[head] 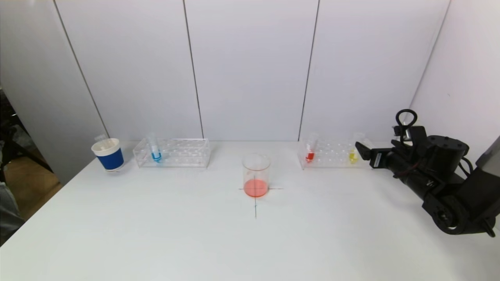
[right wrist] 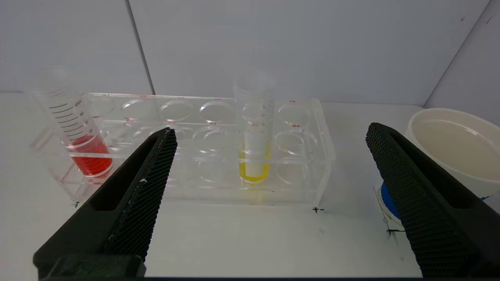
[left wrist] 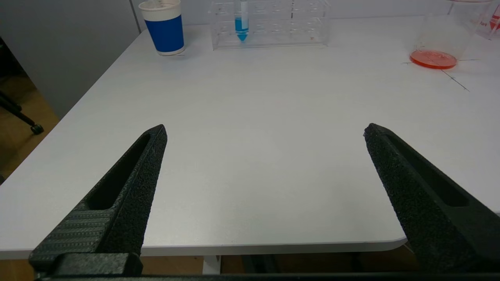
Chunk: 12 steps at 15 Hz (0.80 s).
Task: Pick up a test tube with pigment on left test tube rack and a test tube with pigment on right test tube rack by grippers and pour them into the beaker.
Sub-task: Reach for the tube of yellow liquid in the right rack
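Note:
A clear beaker [head: 256,175] holding orange-red liquid stands on a cross mark at the table's middle. The left test tube rack [head: 183,153] holds a tube of blue pigment [head: 155,152]. The right test tube rack [head: 332,154] holds a red tube [head: 310,152] and a yellow tube [head: 353,154]. My right gripper [right wrist: 271,128] is open, level with the table just in front of the right rack [right wrist: 304,164], with the yellow tube [right wrist: 254,132] straight ahead between its fingers' line and the red tube [right wrist: 78,128] off to one side. My left gripper [left wrist: 265,130] hangs open over the table's near left edge, far from the blue tube [left wrist: 241,23].
A blue-and-white paper cup [head: 108,154] stands left of the left rack. Another white cup with a blue band [right wrist: 453,144] sits close beside the right gripper's outer finger. White walls close in behind and on the right. The left arm is outside the head view.

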Each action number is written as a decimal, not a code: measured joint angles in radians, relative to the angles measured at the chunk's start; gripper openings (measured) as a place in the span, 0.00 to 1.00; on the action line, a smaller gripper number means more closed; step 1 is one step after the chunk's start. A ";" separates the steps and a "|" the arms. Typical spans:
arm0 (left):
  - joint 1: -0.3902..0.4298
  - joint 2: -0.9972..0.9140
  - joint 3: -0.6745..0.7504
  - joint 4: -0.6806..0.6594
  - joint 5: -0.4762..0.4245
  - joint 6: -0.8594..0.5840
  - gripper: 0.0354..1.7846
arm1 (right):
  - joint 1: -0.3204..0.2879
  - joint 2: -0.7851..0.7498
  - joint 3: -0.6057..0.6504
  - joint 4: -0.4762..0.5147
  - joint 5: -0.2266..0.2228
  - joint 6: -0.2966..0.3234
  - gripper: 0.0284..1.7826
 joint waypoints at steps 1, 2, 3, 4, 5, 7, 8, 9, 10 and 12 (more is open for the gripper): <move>0.000 0.000 0.000 0.000 0.000 0.000 0.99 | 0.000 0.013 -0.013 0.000 -0.005 0.000 0.99; 0.000 0.000 0.000 0.000 0.000 0.000 0.99 | 0.000 0.025 -0.024 0.000 -0.006 0.000 0.99; 0.000 0.000 0.000 0.000 0.000 0.000 0.99 | 0.000 0.037 -0.036 0.000 -0.007 0.000 0.99; 0.000 0.000 0.000 0.000 0.000 0.000 0.99 | 0.000 0.049 -0.048 0.000 -0.007 -0.001 0.99; 0.000 0.000 0.000 0.000 0.000 0.000 0.99 | 0.000 0.062 -0.063 0.000 -0.007 -0.001 0.99; 0.000 0.000 0.000 0.000 0.000 0.000 0.99 | 0.000 0.090 -0.095 0.001 -0.008 -0.001 0.99; 0.000 0.000 0.000 0.000 0.000 0.000 0.99 | 0.000 0.104 -0.111 0.002 -0.008 -0.001 0.99; 0.000 0.000 0.000 0.000 0.000 0.000 0.99 | 0.000 0.117 -0.126 0.003 -0.009 -0.001 0.99; 0.000 0.000 0.000 0.000 0.000 0.000 0.99 | 0.000 0.128 -0.139 0.003 -0.009 -0.001 0.99; 0.000 0.000 0.000 0.000 0.000 0.000 0.99 | 0.000 0.148 -0.160 0.004 -0.010 -0.001 0.99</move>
